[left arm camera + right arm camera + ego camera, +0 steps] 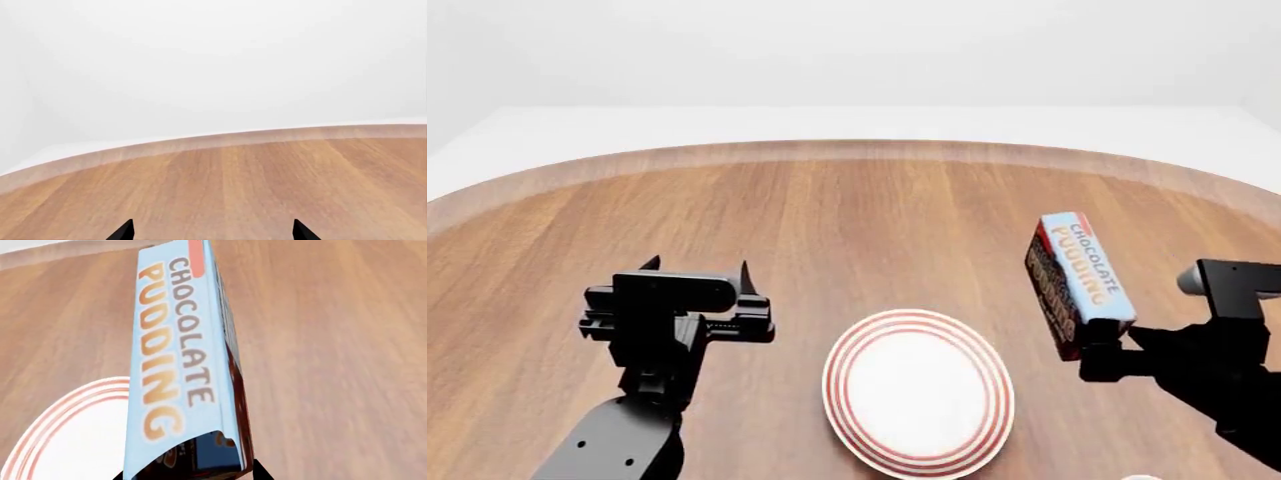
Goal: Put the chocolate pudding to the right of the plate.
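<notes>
The chocolate pudding (1077, 280), a box with a light blue lettered top and dark brown and red sides, is held by its near end in my right gripper (1101, 350). It sits just right of the white plate with red rings (918, 392). In the right wrist view the box (177, 365) fills the middle, with the gripper (190, 475) shut on its near end and the plate (73, 435) beside it. I cannot tell whether the box touches the table. My left gripper (698, 266) is open and empty, left of the plate; it also shows in the left wrist view (213, 231).
The round wooden table (868, 210) has its curved far edge (200, 142) ahead of the left gripper. A small white thing (1141, 478) peeks in at the bottom edge of the head view, near the right arm.
</notes>
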You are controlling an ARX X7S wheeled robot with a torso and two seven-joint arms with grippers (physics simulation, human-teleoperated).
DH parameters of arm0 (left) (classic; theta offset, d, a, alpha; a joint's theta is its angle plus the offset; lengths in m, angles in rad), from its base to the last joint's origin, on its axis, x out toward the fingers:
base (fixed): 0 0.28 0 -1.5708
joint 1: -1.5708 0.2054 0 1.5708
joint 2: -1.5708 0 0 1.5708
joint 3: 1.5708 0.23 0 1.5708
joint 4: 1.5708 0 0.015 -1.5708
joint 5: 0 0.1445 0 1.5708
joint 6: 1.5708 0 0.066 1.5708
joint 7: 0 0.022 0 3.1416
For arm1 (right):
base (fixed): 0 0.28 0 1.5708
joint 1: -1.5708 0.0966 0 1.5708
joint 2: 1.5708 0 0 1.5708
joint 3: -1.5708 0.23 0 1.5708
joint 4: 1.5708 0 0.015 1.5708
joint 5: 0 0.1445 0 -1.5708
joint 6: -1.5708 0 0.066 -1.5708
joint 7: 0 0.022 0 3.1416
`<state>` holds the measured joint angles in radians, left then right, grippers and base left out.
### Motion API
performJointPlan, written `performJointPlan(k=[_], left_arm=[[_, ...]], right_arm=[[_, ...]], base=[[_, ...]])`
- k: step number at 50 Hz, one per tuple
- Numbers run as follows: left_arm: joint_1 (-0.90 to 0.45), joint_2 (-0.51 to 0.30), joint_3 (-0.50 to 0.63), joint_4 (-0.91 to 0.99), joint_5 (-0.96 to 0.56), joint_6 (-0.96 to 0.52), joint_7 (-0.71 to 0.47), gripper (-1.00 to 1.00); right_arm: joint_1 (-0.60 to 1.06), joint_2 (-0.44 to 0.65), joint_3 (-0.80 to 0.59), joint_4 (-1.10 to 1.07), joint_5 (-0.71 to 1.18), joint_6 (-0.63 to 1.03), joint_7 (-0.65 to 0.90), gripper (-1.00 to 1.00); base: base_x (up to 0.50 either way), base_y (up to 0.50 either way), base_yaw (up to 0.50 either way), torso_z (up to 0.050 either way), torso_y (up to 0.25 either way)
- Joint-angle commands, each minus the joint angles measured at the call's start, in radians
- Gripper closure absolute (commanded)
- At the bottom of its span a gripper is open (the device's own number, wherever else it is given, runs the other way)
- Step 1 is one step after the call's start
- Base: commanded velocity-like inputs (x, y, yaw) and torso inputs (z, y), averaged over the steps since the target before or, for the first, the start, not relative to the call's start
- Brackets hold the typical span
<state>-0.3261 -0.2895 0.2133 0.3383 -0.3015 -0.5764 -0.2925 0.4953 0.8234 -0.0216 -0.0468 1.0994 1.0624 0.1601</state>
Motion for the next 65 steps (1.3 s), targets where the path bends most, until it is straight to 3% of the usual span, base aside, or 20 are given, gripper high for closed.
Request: performJointPlan(k=[1, 22, 64, 65], left_arm=[[0.000, -0.002, 0.003, -0.005, -0.003, 0.005, -0.002, -1.00], [-0.002, -0.007, 0.008, -0.003, -0.009, 0.004, -0.010, -1.00], [0.002, -0.017, 0.014, -0.005, -0.022, 0.014, -0.022, -1.00], [0.002, -0.017, 0.013, -0.004, -0.023, 0.014, -0.022, -1.00]], right_arm=[[0.000, -0.014, -0.032, 0.105, -0.070, -0.053, -0.060, 1.00], [-0.001, -0.047, -0.098, 0.244, -0.145, -0.102, -0.108, 1.00], [-0.021, -0.062, -0.097, 0.370, -0.178, -0.170, -0.141, 1.00], [-0.021, -0.064, -0.093, 0.374, -0.178, -0.172, -0.136, -1.00]], base=[[0.00, 0.00, 0.00, 0.000, 0.000], [0.00, 0.00, 0.00, 0.000, 0.000], [0.00, 0.00, 0.00, 0.000, 0.000], [0.00, 0.00, 0.00, 0.000, 0.000]])
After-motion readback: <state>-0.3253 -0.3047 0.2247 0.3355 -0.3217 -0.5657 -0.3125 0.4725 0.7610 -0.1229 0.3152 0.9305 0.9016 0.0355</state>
